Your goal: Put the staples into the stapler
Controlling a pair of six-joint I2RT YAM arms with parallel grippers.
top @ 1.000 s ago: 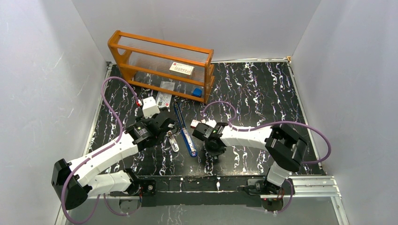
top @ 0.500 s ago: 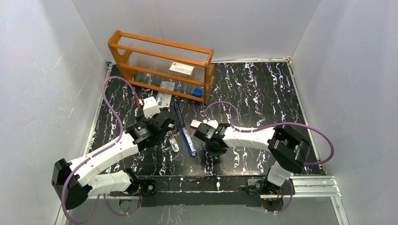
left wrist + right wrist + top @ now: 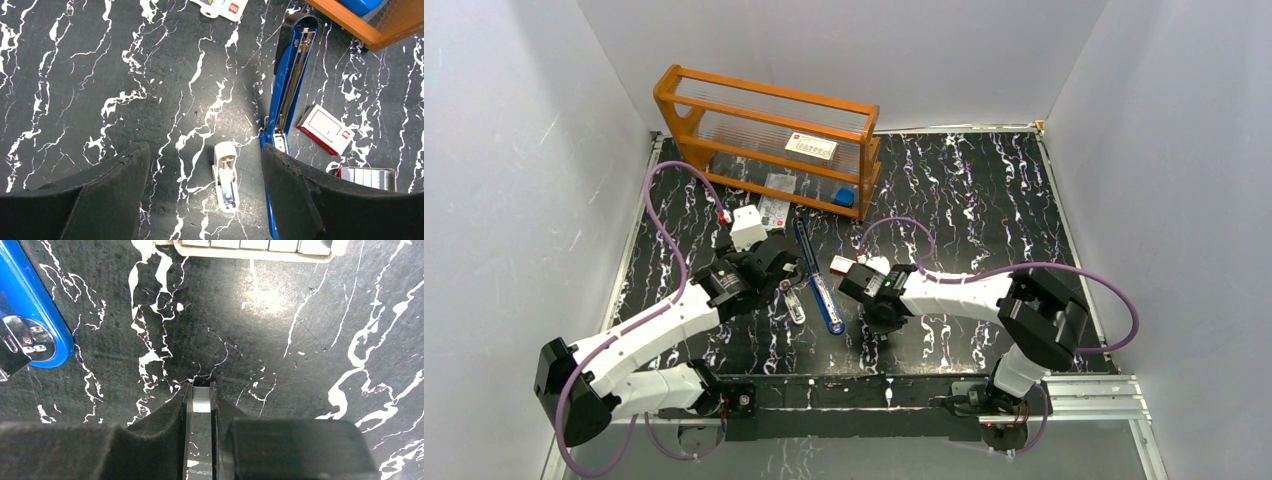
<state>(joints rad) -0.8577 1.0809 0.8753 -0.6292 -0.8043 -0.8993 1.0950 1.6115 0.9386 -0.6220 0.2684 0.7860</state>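
The blue stapler point(image 3: 290, 85) lies hinged open on the black marbled table, its metal channel facing up. My left gripper point(image 3: 205, 147) hangs open above a small white plastic-and-metal part point(image 3: 225, 175), just left of the stapler point(image 3: 819, 285). The staples point(image 3: 255, 245) sit side by side in a pale tray at the top edge of the right wrist view. My right gripper point(image 3: 201, 390) is shut on one silvery staple strip point(image 3: 201, 405), low over the table to the right of the stapler's blue end point(image 3: 30, 315). The staples' tray point(image 3: 370, 177) also shows beside the left gripper's right finger.
A red-and-white cardboard box point(image 3: 326, 129) lies right of the stapler. An orange wooden rack point(image 3: 769, 135) at the back holds a white label card point(image 3: 810, 147) and a blue object point(image 3: 844, 197). A white packet point(image 3: 773, 210) lies in front of it. White walls enclose the table.
My right gripper has closed its jaws onto the staple strip. The left arm has barely moved and stays open.
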